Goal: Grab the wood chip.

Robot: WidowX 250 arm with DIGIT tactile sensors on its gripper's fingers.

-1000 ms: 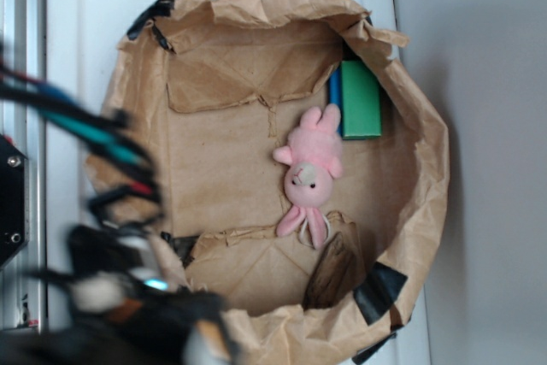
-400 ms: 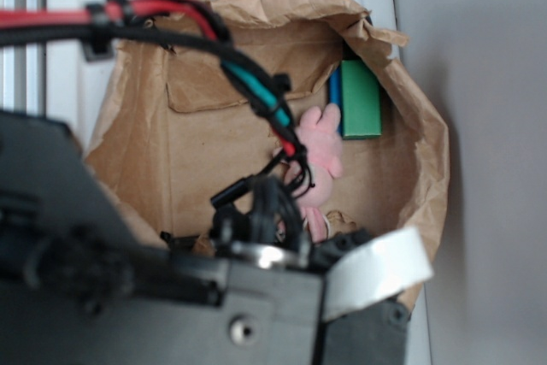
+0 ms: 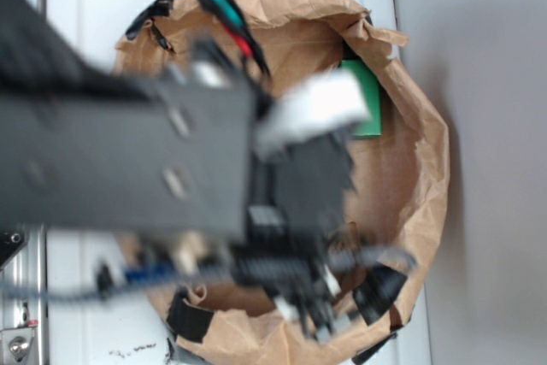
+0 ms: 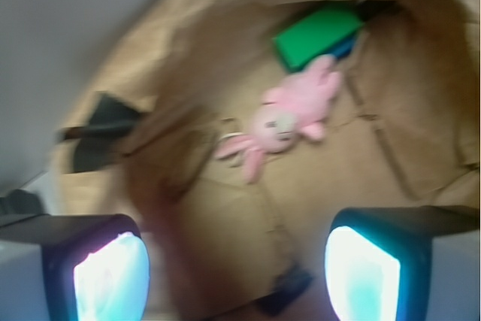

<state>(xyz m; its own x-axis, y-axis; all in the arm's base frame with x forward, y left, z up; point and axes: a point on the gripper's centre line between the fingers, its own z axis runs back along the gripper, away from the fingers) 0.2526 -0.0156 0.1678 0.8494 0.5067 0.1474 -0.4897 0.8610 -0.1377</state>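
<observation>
The small dark brown wood chip [image 4: 176, 148], blurred, leans against the brown paper bag's wall [image 4: 421, 58], beside the pink plush bunny [image 4: 289, 122]. The gripper [image 4: 237, 268] hangs spread, empty (2 fingers apart). Likely light, stiff; pinch across its narrow faces.

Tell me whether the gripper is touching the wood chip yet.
Apart. The wrist view shows the gripper open and empty, both fingers in the near foreground, while the blurred wood chip lies farther off on the paper bag.
</observation>
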